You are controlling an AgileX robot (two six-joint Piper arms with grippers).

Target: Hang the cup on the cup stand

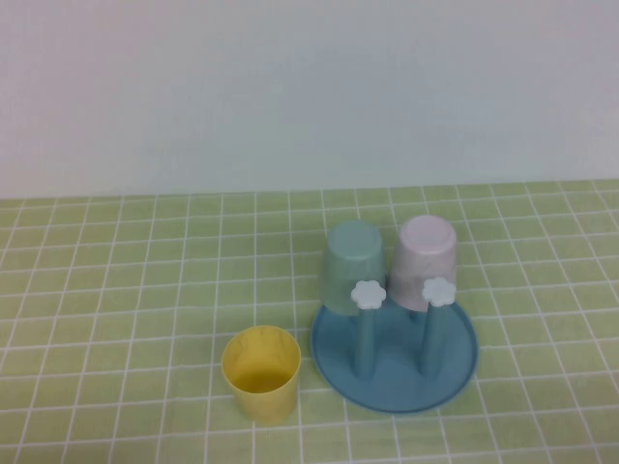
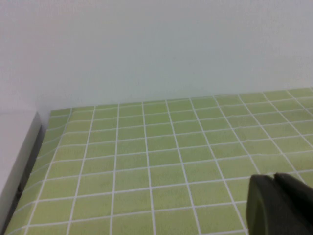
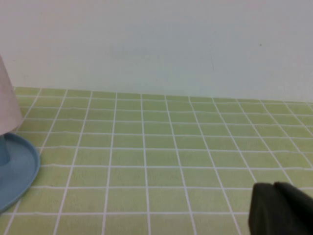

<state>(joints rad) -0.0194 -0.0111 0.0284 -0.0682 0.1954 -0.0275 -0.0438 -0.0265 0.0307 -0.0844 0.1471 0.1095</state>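
One yellow cup [image 1: 261, 374] stands upright, mouth up, on the green tiled surface [image 1: 116, 290], just beside the left edge of the cup stand [image 1: 395, 384] and not touching any post. The cup stand's round blue base carries two bare upright posts at its front, each topped with a white flower-shaped knob [image 1: 368, 294]. Behind them, two cups sit inverted on the stand: a pale teal-green cup [image 1: 353, 263] on the left and a pale pink cup [image 1: 426, 259] on the right, close together.

Neither arm appears in the high view. In the left wrist view, the left gripper [image 2: 278, 205] shows as a dark shape well above bare tiles, its fingers closed together and holding nothing. In the right wrist view, the right gripper [image 3: 279, 208] is likewise well above the tiles, fingers together and empty, with the stand's blue rim [image 3: 19, 171] and the pink cup's side [image 3: 7, 105] well apart from it.
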